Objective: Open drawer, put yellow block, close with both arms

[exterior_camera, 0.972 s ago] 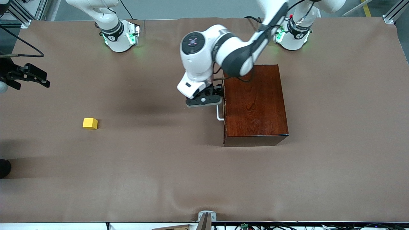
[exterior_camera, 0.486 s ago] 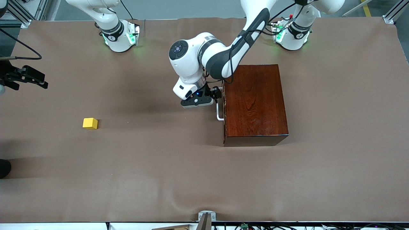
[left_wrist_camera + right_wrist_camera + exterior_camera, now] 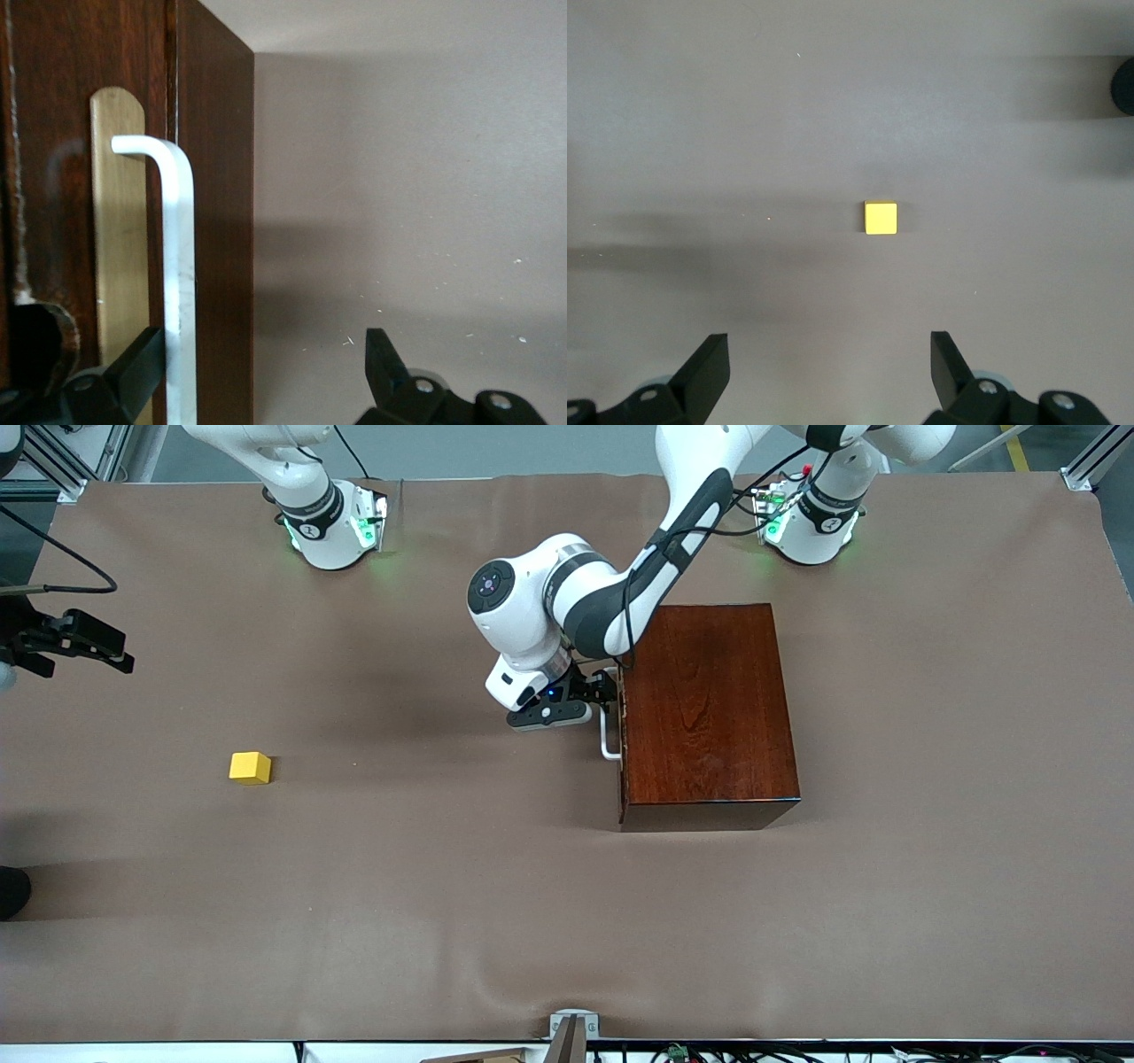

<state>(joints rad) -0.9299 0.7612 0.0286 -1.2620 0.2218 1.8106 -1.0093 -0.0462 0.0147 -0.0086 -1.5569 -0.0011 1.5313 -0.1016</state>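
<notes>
The dark mahogany box stands toward the left arm's end of the table, its drawer pushed in. The white loop handle is on the drawer front. My left gripper is open at the handle's end nearer the robots' bases. In the left wrist view the handle bar lies between the fingers, close to one fingertip. The yellow block lies on the mat toward the right arm's end. My right gripper hangs open high over the mat, with the block below it in the right wrist view.
A brown mat covers the table. A brass plate sits under the handle on the drawer front. A dark round object shows at the table's edge at the right arm's end.
My left arm's wrist has swung and come down, bringing the open gripper onto the handle's end. The right gripper, the block and the box have stayed in place.
</notes>
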